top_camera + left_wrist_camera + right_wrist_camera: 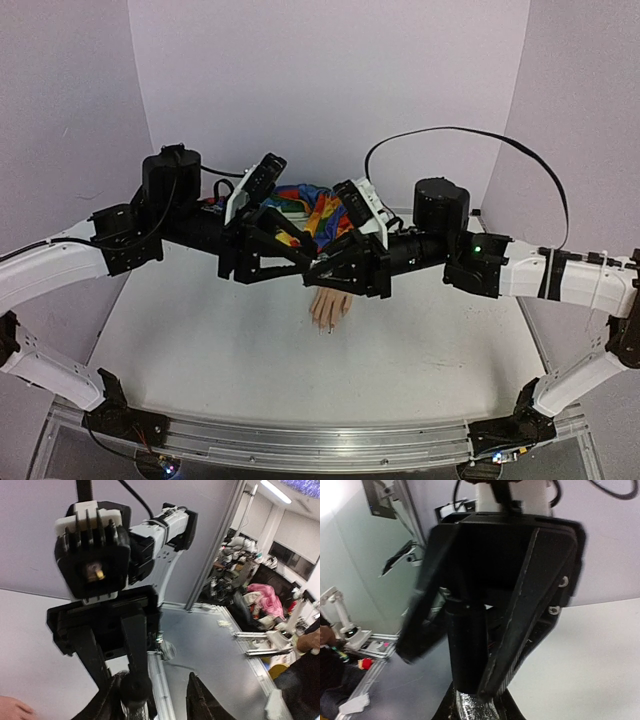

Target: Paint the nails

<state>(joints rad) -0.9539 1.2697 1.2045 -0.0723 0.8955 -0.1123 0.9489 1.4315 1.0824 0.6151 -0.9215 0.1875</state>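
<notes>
- mannequin hand [328, 308] lies on the desk [200, 340], wrist hidden beneath both arms; nails [325, 327] too small to resolve
- left gripper [157, 702]: jaws parted beside black cap [135, 682]
- right gripper [476, 700]: jaws clenched on blurred silvery bottle [474, 710]

Table [200, 340]: white and flat, bare across its near part.
Walls [330, 90]: pale lilac, closing in the back and both sides.
Rail [320, 447]: metal, running along the near edge of the table.
Sleeve [318, 208]: rainbow-striped cloth at the back, partly hidden.
Pink cloth [265, 597]: heaped in the cluttered room beyond.
</notes>
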